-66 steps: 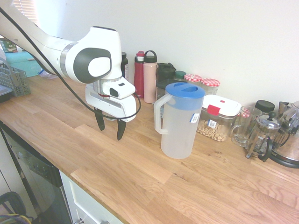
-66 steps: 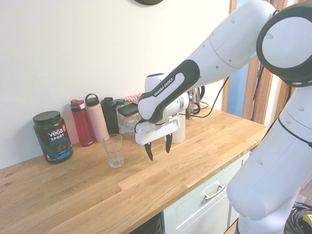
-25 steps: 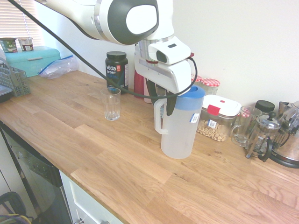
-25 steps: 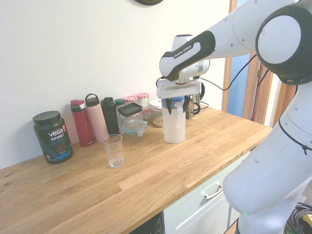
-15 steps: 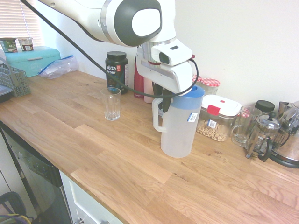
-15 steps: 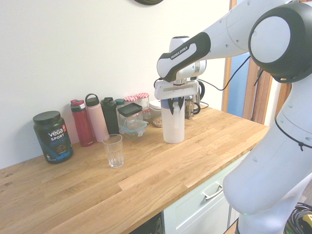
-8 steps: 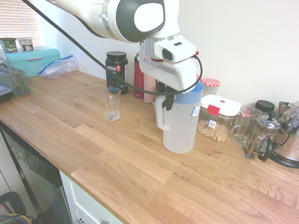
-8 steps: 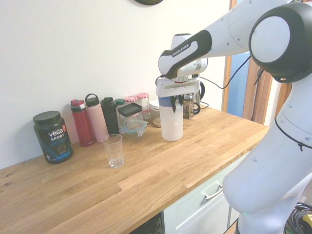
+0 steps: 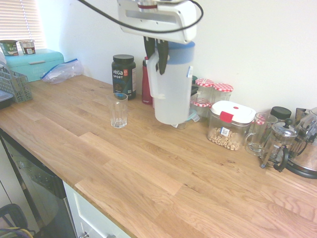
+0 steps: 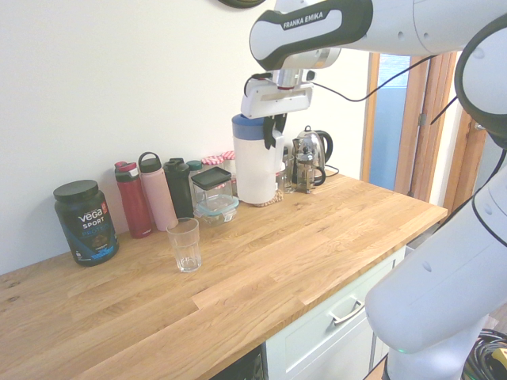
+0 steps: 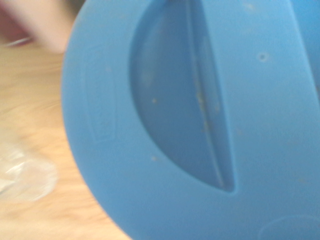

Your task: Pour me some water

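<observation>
Above the wooden counter (image 9: pixel 148 168) hangs the jug (image 9: pixel 173 89), clear of the surface, the gripper (image 9: pixel 156 57) clamped on its handle near the blue lid (image 11: pixel 200 125). 1 empty glass (image 9: pixel 118 110) stands on the counter nearby.

Printed "FRANKA EMIKA" in white capitals along the dark band of the arm (image 10: pixel 321 22), above the jug (image 10: pixel 255 162). "Vega SPORT" on the label of the black tub (image 10: pixel 85 222), left of the jug past the bottles; same "vega SPORT" legible on it in the first exterior view. Small labels on the jug and the white-lidded container (image 9: pixel 230 125) too small to read.
</observation>
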Available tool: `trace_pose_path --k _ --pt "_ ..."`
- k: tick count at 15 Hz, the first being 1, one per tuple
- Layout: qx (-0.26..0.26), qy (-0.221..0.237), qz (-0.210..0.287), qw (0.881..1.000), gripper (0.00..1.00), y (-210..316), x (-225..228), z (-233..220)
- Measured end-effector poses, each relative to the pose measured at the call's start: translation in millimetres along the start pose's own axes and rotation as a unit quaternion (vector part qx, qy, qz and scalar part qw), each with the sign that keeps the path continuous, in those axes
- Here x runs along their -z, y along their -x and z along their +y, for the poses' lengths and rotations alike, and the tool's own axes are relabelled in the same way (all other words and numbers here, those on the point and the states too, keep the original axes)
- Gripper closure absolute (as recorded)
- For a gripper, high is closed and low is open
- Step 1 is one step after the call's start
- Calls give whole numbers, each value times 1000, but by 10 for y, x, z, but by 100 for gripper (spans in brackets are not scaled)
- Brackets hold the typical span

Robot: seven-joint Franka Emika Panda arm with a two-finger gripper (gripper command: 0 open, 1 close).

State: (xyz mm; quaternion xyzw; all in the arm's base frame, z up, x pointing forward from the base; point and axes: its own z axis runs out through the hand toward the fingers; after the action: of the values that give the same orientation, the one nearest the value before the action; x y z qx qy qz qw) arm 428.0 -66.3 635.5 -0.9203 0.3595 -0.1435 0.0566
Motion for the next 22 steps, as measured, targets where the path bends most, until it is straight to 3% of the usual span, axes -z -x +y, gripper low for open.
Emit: trace_pose_path --k 5,10,16,22 --pt "154 6 -20 988 100 356 -82 -479" --pt "296 48 -44 953 100 715 -119 -1080" --pt "425 174 -49 887 100 622 -389 -1441" --pt "516 302 -39 801 100 814 -692 -1684"
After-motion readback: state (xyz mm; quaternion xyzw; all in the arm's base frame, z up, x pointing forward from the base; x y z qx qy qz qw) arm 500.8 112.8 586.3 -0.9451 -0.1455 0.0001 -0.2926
